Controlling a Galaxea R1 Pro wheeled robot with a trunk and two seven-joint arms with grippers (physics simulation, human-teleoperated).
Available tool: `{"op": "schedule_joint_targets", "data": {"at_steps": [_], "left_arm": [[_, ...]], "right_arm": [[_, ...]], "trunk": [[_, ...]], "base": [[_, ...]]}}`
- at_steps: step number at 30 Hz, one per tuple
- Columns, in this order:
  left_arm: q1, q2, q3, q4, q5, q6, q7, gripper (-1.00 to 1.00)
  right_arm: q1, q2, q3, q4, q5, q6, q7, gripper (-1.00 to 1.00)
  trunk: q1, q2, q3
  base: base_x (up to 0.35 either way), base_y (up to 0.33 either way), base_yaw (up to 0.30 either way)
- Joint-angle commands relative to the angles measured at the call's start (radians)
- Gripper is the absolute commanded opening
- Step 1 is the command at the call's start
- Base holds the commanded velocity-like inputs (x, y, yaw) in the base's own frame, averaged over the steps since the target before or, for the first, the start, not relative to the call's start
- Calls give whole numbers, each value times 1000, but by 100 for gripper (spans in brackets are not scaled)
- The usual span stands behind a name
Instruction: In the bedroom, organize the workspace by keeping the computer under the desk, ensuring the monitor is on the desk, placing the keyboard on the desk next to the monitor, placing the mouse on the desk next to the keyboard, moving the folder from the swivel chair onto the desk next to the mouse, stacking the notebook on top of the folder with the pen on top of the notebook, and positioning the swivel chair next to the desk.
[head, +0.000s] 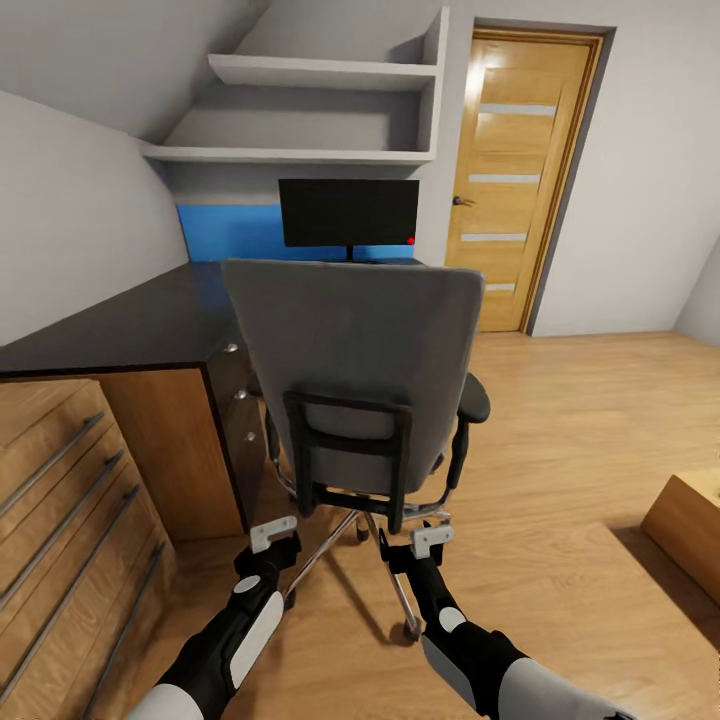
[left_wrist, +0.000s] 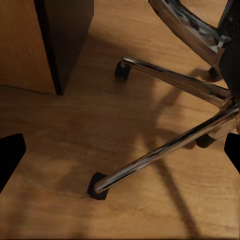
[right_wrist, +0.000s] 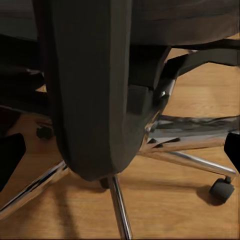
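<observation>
While facing the swivel chair (head: 352, 360) from behind in the bedroom, standing close with both arms lowered toward its chrome base. Judging the step in hand as dealing with the chair: either reaching the folder on its seat or shifting the chair itself; hard to say which, since the tall grey back is hiding the seat from the head view.

Holding the left tool (head: 274, 534) low beside the chair's base, near the black drawer unit (head: 238, 420); looking down in the left wrist view at chrome legs and a castor (left_wrist: 96, 186) on the wood plank floor (left_wrist: 60, 150), fingers spread wide with nothing between them. Holding the right tool (head: 431, 541) just behind the black back support (right_wrist: 95, 90), likewise spread and grasping nothing.

Seeing the monitor (head: 348, 213) upright at the tabletop's (head: 130, 320) rear edge, in front of the blue back panel (head: 228, 232), with the chair drawn up to the tabletop's front edge. Unable to tell where the keyboard, notebook or pen are lying.

Calling next, probably, for moving round to the chair's side or swinging it away, so as to bring the seat into sight before any grasp. Risking, otherwise, a knock against the castors.
</observation>
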Motion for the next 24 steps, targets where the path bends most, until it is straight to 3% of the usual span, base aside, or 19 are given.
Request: {"op": "schedule_joint_targets", "data": {"at_steps": [1, 4, 13, 24], "left_arm": [[0, 1, -4, -2, 5, 3, 7, 100], [0, 2, -4, -2, 4, 1, 1, 100], [0, 36, -4, -2, 3, 8, -251, 100], [0, 40, -4, -2, 3, 10, -275, 100]], "right_arm": [[-1, 0, 9, 0, -4, -3, -8, 100], [-1, 0, 9, 0, -4, -3, -8, 100], [-1, 0, 9, 0, -4, -3, -8, 100], [-1, 1, 9, 0, -3, -3, -8, 100]], "trunk": [[0, 0, -1], [0, 0, -1], [0, 0, -1], [0, 0, -1]], "base": [[-64, 0, 0], [-22, 0, 0], [-1, 0, 0], [0, 0, 0]]}}
